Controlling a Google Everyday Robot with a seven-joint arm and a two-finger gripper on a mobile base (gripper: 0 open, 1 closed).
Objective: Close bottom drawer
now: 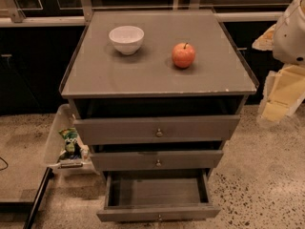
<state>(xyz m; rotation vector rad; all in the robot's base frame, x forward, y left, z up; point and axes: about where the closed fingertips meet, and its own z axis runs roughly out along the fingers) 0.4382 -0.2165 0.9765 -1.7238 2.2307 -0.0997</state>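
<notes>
The grey cabinet (157, 70) has three drawers, each with a small round knob. The bottom drawer (157, 213) is pulled out the farthest, and its inside (157, 191) is bare. Its thin front shows at the lower edge of the view, with the knob (159, 218) at centre. The middle drawer (157, 160) and the top drawer (157, 129) stand out a little. My gripper (281, 94) is at the right edge of the view, beside the cabinet top and well above and to the right of the bottom drawer. It touches nothing.
A white bowl (126, 38) and a red apple (183, 55) sit on the cabinet top. A clear plastic bin (59, 137) with a green snack bag (70, 143) hangs at the cabinet's left side. Speckled floor (262, 185) lies to the right.
</notes>
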